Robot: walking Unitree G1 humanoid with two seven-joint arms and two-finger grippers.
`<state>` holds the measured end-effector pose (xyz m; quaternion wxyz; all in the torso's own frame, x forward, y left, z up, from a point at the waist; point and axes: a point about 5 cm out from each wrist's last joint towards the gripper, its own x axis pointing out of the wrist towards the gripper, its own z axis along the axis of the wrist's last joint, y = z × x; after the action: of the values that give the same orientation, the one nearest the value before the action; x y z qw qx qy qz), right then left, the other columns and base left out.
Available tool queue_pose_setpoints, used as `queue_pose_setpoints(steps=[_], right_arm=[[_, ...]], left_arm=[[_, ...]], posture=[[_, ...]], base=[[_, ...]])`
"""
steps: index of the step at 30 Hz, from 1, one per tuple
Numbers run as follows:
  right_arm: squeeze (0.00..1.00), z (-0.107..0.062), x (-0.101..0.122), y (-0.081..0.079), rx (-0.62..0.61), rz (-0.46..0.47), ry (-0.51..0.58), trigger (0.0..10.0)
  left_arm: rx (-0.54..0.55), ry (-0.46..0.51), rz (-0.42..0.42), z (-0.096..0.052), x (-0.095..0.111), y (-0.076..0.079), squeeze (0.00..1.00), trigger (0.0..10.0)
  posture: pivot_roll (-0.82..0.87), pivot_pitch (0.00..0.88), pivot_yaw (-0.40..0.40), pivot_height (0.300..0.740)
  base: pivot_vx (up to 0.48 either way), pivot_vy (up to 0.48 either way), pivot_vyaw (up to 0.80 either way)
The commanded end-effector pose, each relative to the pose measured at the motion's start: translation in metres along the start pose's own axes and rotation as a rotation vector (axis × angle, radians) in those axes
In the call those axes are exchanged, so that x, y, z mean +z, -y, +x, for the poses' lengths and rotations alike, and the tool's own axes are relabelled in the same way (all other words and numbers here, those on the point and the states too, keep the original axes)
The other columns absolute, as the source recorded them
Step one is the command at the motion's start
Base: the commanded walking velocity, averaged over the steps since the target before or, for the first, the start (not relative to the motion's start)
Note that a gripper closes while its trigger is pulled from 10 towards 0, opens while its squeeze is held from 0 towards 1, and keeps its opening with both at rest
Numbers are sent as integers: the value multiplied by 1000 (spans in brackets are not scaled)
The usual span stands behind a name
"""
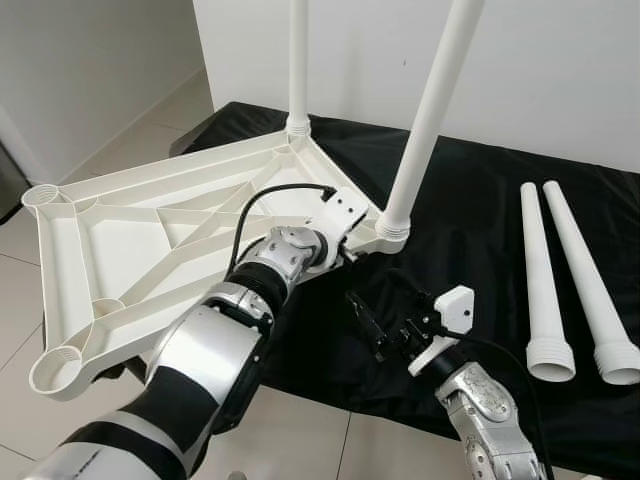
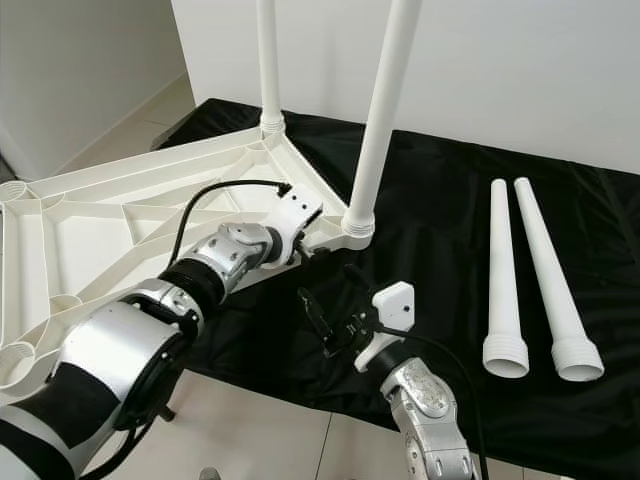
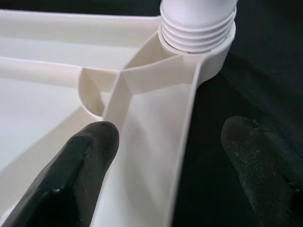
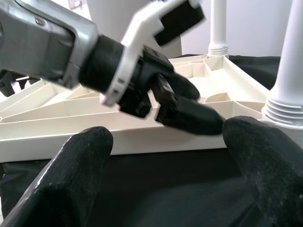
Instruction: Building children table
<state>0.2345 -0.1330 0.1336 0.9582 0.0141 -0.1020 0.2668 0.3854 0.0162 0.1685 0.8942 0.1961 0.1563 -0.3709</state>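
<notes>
Tabletop (image 1: 150,235) is laid upside down, ribbed underside up, so the corner sockets face upward for the legs. It rests partly on the black-draped counter (image 1: 480,200) and overhangs its left, near side above the floor.

Two legs are already seated and stand upright: far leg (image 1: 298,60) in the far corner socket, near leg (image 1: 430,110) in the right corner socket. Its threaded collar is seen sunk into the socket in the left wrist view (how fully, cannot be told).

Two sockets are left empty: left far corner (image 1: 42,197) and left near corner (image 1: 58,365). Two loose legs (image 1: 545,290) (image 1: 595,290) are parked side by side on the right of the counter, wide threaded ends toward the near edge, well apart from the tabletop, probably staged for pickup.

Left hand (image 1: 350,248) is placed at the tabletop rim just beside the near leg's socket. Its fingers (image 3: 80,161) are spread open and straddle the rim wall, one inside the tray, one outside over the cloth; nothing is clamped. Judged purpose: the top is to be steadied or repositioned.

Right hand (image 1: 385,320) is held low over the cloth, near the tabletop's near edge, fingers open and empty, aimed at the left hand and the rim.

Judged progress: about half done; two legs are to be fetched and screwed in.
</notes>
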Motion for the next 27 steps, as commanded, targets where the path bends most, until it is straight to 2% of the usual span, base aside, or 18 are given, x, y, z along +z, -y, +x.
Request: queue_pose_setpoints(steps=[1, 5, 7, 11, 13, 16, 19, 23, 24, 27], right_arm=[[0, 1, -3, 1, -8, 2, -7, 10000], [0, 2, -3, 2, -11, 2, -6, 10000], [0, 4, -3, 1, -8, 3, -3, 10000], [0, 5, -3, 1, -4, 3, -2, 10000], [0, 6, -4, 1, 0, 2, -5, 10000], [0, 6, -4, 1, 1, 2, -6, 10000], [0, 6, -4, 1, 5, 1, -6, 10000], [0, 7, -4, 1, 12, 0, -6, 10000], [0, 6, -4, 2, 13, -3, -7, 10000], [0, 6, -4, 2, 13, -3, -7, 10000]], left_arm=[[-37, -7, 38, -6, -9, -7, 0, 10000], [-72, -2, 55, -15, -16, -15, 0, 10000], [-105, -11, 97, -31, -27, -22, 0, 10000], [-133, -27, 115, -43, -36, -24, 0, 10000], [-144, -70, 130, -60, -54, -27, 0, 10000], [-137, -82, 123, -65, -59, -29, 0, 10000], [-142, -101, 123, -78, -66, -30, 0, 10000], [-142, -116, 129, -88, -70, -28, 0, 10000], [-148, -139, 127, -97, -77, -28, 0, 10000], [-148, -139, 127, -97, -77, -28, 0, 10000]], posture=[[-93, 28, 40, 740], [-86, 28, 37, 740], [-76, 31, 35, 740], [-72, 32, 33, 740], [-64, 32, 27, 740], [-64, 32, 27, 740], [-59, 31, 21, 740], [-60, 31, 21, 740], [-60, 29, 19, 740], [-60, 29, 19, 740]], base=[[0, 0, 0], [0, 0, 0], [0, 0, 0], [0, 0, 0], [0, 0, 0], [0, 0, 0], [0, 0, 0], [0, 0, 0], [0, 0, 0], [0, 0, 0]])
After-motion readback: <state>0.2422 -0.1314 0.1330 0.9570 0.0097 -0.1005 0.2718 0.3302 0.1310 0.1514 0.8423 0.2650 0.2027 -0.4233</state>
